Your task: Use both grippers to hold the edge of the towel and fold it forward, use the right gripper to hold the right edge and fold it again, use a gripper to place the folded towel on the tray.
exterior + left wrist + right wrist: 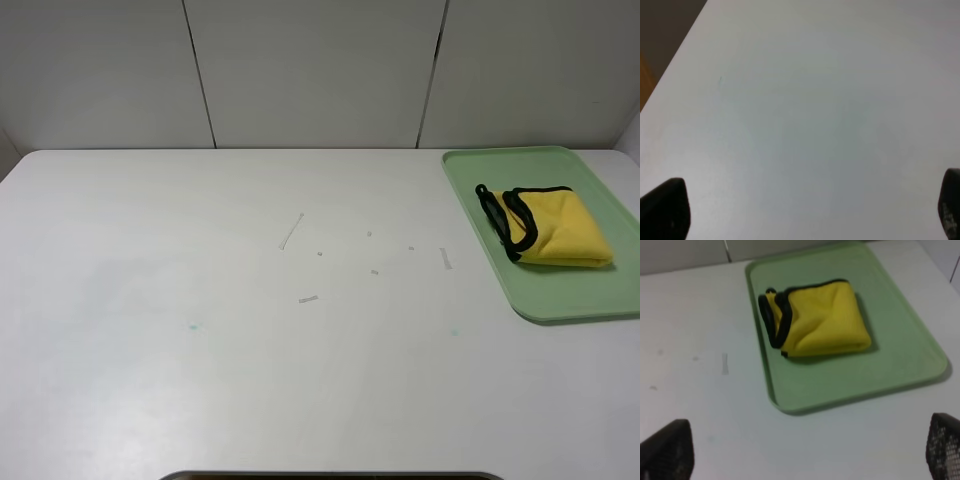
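**Folded towel lies on the tray**

We see the towel (555, 228) folded into a thick yellow wad on the pale-green tray (560, 300), its black-trimmed edges bunched toward the table's middle. Our right gripper (805, 452) hangs near the tray, jaws wide and empty; our left gripper (805, 210) likewise spread, over bare white table (250, 350).

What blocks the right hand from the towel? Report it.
Nothing visible. The towel lies folded on the tray, and only bare table and the tray's low rim lie between it and the open right hand.
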You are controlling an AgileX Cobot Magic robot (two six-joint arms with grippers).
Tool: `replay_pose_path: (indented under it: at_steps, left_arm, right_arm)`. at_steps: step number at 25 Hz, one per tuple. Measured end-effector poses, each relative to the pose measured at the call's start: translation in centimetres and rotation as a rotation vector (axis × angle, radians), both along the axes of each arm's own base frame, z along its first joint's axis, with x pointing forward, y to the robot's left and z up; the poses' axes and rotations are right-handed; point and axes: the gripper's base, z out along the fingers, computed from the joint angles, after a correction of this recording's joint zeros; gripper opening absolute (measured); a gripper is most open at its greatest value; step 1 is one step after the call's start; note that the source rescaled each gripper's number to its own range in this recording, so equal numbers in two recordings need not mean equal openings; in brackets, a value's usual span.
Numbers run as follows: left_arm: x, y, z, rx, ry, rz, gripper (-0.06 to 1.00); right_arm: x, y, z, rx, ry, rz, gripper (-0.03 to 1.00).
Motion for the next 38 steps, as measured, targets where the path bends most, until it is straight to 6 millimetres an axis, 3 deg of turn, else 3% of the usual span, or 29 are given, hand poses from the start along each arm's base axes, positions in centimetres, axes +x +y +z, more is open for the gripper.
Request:
replay_pose_path:
  at_steps: [38]
  left_arm:
    - [0.0,0.0,0.0,0.0,0.0,0.0,1.0]
  right_arm:
    - [0.28,-0.01,-0.23,0.003,-0.01,0.001,1.0]
